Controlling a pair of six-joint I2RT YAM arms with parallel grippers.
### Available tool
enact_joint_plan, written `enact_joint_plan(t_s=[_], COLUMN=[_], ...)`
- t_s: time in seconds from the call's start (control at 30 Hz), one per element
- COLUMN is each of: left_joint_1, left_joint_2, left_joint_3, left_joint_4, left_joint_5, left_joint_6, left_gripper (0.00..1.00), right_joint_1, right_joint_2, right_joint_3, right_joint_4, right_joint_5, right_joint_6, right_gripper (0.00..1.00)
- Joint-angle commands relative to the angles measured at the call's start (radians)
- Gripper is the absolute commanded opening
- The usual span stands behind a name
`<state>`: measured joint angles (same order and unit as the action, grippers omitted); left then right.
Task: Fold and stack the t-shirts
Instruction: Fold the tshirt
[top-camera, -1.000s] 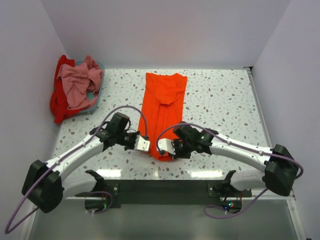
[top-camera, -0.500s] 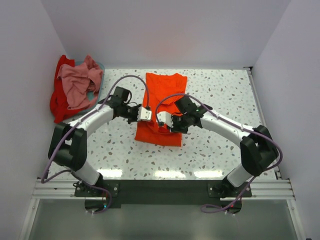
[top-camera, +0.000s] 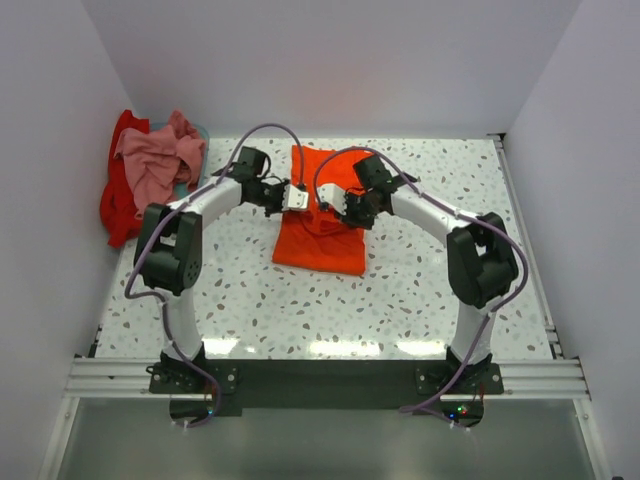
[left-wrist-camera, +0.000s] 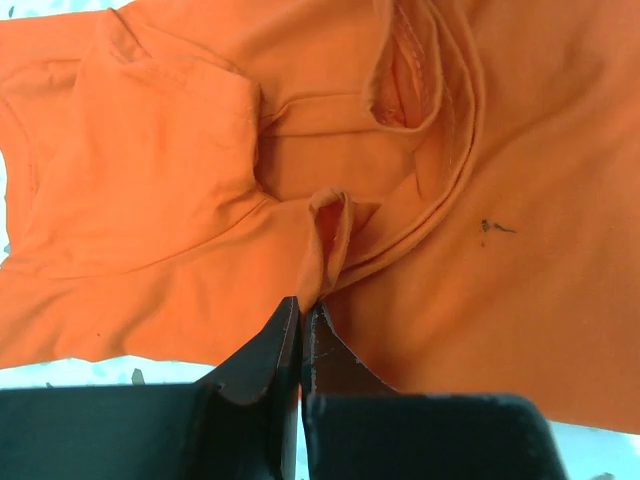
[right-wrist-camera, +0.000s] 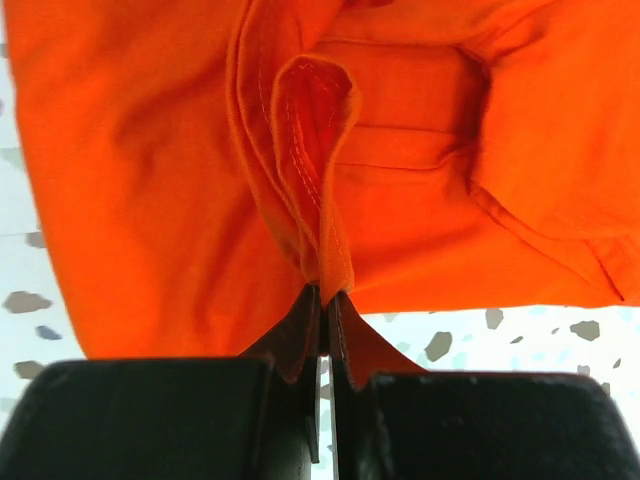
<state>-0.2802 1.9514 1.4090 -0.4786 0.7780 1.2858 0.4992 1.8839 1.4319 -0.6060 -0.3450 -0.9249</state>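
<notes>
As it lies doubled on the speckled table (top-camera: 450, 290) at frame centre, the orange t-shirt (top-camera: 320, 245) has one fold clamped in the left gripper (top-camera: 296, 198), another in the right gripper (top-camera: 329, 197).

Workspace seen from above. My tabletop (top-camera: 430, 290) is white with dark speckles, a terrazzo pattern, and floors a three-sided enclosure. Plain pale walls close it in: back wall (top-camera: 330, 60), left wall (top-camera: 45, 180), right wall (top-camera: 595, 150). A metal rail (top-camera: 320, 375) runs along the near edge, on my side; below it lies a grey panel (top-camera: 320, 445). Soft glare streaks the tabletop just before the rail, and its far edge is brightly lit.
</notes>
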Motion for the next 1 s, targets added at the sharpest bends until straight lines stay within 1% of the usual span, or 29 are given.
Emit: enact_joint_plan(t_s=[0.0, 0.1, 0.4, 0.5, 0.53, 0.57, 0.6, 0.63, 0.7, 0.73, 0.8, 0.83, 0.9, 0.97], left_joint_1=[0.015, 0.021, 0.024, 0.026, 0.027, 0.036, 0.036, 0.045, 0.061, 0.082, 0.111, 0.124, 0.148, 0.154], left_joint_2=[0.041, 0.087, 0.15, 0.158, 0.159, 0.149, 0.149, 0.141, 0.116, 0.109, 0.081, 0.072, 0.037, -0.03], left_joint_3=[0.076, 0.119, 0.16, 0.16, 0.16, 0.168, 0.168, 0.168, 0.173, 0.18, 0.188, 0.188, 0.176, 0.098], left_joint_4=[0.043, 0.04, 0.063, 0.1, 0.11, 0.142, 0.143, 0.156, 0.21, 0.21, 0.199, 0.19, 0.098, 0.054], left_joint_5=[0.032, 0.029, 0.004, -0.014, -0.023, -0.038, -0.045, -0.051, -0.059, -0.051, -0.054, -0.051, -0.019, -0.006], left_joint_6=[0.043, 0.046, 0.04, 0.011, -0.002, -0.06, -0.06, -0.08, -0.175, -0.199, -0.273, -0.295, -0.289, -0.26], left_gripper=[0.0, 0.0, 0.0, 0.08, 0.17, 0.31, 0.35, 0.39, 0.44, 0.46, 0.5, 0.5, 0.52, 0.52], right_joint_1=[-0.028, -0.042, -0.064, -0.065, -0.065, -0.065, -0.065, -0.067, -0.071, -0.077, -0.088, -0.093, -0.096, -0.096], right_joint_2=[0.041, 0.07, 0.153, 0.181, 0.184, 0.175, 0.175, 0.161, 0.136, 0.111, 0.083, 0.054, 0.021, -0.035], right_joint_3=[0.082, 0.11, 0.163, 0.186, 0.194, 0.202, 0.202, 0.206, 0.206, 0.203, 0.184, 0.176, 0.151, 0.11], right_joint_4=[0.006, 0.011, 0.045, 0.066, 0.068, 0.102, 0.103, 0.098, 0.103, 0.103, 0.109, 0.101, 0.069, 0.026], right_joint_5=[-0.04, -0.04, -0.015, 0.02, 0.043, 0.088, 0.098, 0.106, 0.123, 0.141, 0.164, 0.176, 0.173, 0.124], right_joint_6=[-0.042, -0.04, -0.005, 0.024, 0.04, 0.081, 0.089, 0.093, 0.116, 0.123, 0.147, 0.153, 0.15, 0.155], right_gripper=[0.0, 0.0, 0.0, 0.01, 0.09, 0.25, 0.25, 0.33, 0.35, 0.42, 0.49, 0.51, 0.51, 0.48])
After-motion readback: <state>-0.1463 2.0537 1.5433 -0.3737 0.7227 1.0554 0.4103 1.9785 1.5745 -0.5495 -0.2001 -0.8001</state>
